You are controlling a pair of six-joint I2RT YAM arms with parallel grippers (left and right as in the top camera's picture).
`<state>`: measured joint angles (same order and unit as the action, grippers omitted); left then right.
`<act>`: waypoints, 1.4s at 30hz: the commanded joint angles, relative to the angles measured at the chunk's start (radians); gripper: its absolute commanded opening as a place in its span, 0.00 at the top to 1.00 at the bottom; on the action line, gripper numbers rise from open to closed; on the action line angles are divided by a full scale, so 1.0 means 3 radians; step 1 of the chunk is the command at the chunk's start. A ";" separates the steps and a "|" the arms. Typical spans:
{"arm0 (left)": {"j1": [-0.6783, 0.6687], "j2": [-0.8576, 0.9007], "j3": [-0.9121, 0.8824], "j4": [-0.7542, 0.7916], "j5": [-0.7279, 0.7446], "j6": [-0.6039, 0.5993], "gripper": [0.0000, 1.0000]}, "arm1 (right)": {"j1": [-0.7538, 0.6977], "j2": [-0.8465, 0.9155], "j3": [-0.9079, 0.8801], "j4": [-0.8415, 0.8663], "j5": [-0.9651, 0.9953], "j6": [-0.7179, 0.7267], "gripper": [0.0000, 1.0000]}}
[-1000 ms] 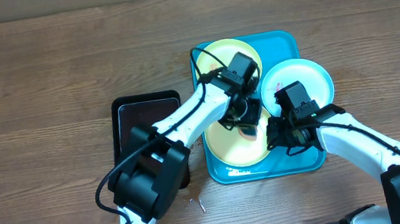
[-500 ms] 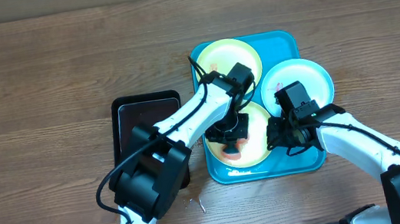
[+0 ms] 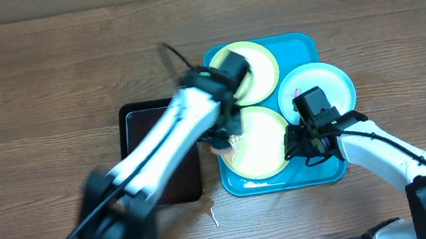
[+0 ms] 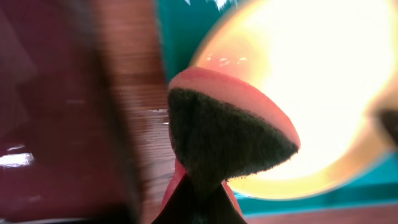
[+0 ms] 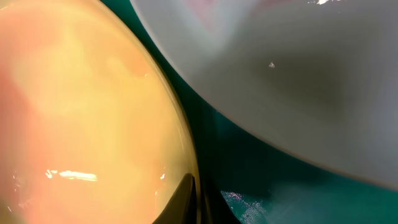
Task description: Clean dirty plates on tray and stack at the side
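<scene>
left gripper [image 3: 225, 130], clamped on sponge [image 4: 230, 137], swings off front plate [image 3: 262, 144] twd black tray [image 3: 147, 120], frame left. smear gone, plate looks clean, lower left in blue tray [image 3: 323, 173]. right gripper [image 3: 299, 148] at its rim, jaws can't tell. back plate [image 3: 259, 64], blue plate [image 3: 328, 84] prob next.

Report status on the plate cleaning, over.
Left end effector shut on sponge, at tray left rim. Right end effector at front yellow plate rim, grip unclear. Plates on tray, none stacked.

Left pincer [image 3: 223, 137] with sponge [image 4: 230, 137] swung left off near plate [image 3: 259, 145]; smear gone.
</scene>
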<state>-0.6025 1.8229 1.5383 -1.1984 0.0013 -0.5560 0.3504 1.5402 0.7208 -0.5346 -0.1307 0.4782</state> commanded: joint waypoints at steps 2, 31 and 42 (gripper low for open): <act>0.0340 -0.0565 0.0033 -0.0207 -0.0417 -0.0041 0.96 | 0.0006 0.0039 -0.0041 -0.0070 0.0109 -0.0047 0.96; 0.1380 -0.0971 -0.0823 0.0126 -0.0174 0.0313 0.42 | 0.0033 -0.0069 0.1059 -0.1417 0.0492 -0.0258 0.96; 0.1891 -0.1684 0.0072 -0.0367 -0.0164 0.0357 0.00 | 0.0729 -0.0072 0.2108 -0.1572 0.1092 -0.0666 0.96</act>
<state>-0.0723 1.3655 1.4986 -1.2919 -0.0532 -0.4591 0.5041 1.5402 1.3037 -1.0245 0.1108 0.3130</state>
